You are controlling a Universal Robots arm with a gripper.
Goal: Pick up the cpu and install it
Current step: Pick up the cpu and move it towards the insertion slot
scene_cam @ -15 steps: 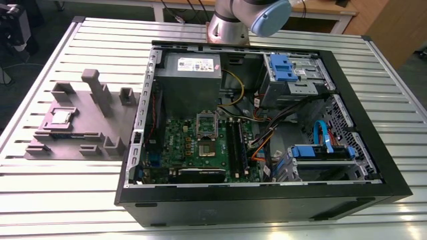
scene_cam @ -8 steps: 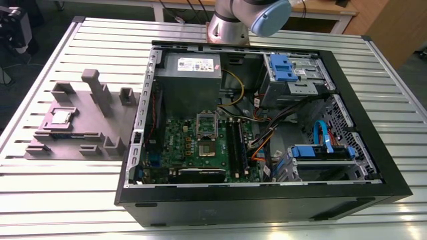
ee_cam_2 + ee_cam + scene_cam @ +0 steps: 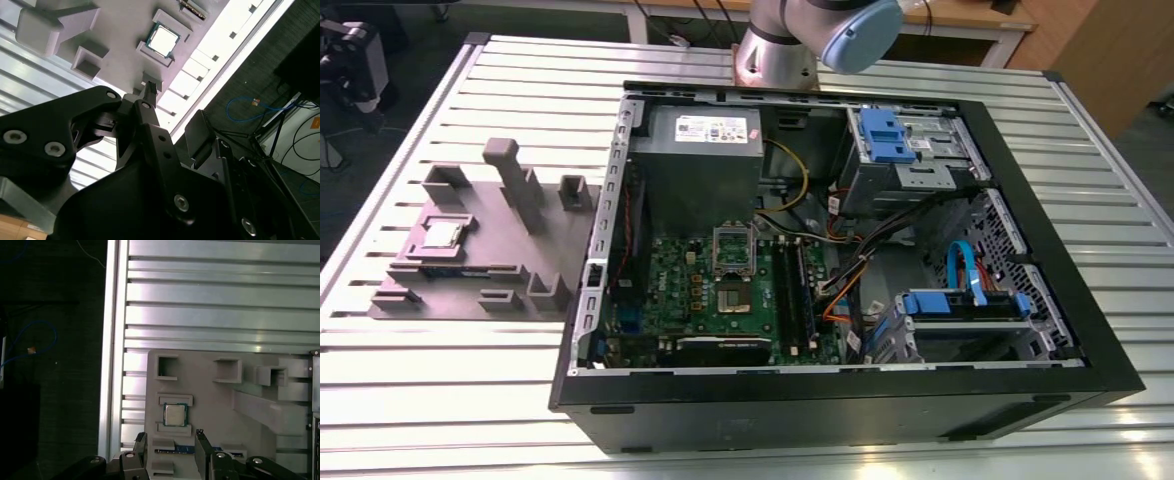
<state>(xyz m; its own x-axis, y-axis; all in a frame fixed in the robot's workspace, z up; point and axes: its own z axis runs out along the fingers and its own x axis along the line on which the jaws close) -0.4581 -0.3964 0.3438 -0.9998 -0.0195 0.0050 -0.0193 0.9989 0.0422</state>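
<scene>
The cpu [image 3: 174, 414] is a small silver-grey square chip lying flat in a recess of the grey holder block [image 3: 210, 405]. In the exterior view the cpu [image 3: 444, 233] sits on that block [image 3: 480, 250], to the left of the open computer case [image 3: 854, 400]. My gripper [image 3: 170, 435] hangs well above the block, just beside the chip, open and holding nothing. One dark fingertip [image 3: 149, 89] points toward the cpu [image 3: 162, 40] in the second wrist view. The shiny socket frame [image 3: 735, 250] lies on the green motherboard inside the case.
The holder block carries one tall post [image 3: 507, 175] and several raised pockets around the chip. The slatted metal table [image 3: 454, 380] ends close to the block, with dark floor and cables [image 3: 30, 350] beyond. The arm's base [image 3: 781, 45] stands behind the case.
</scene>
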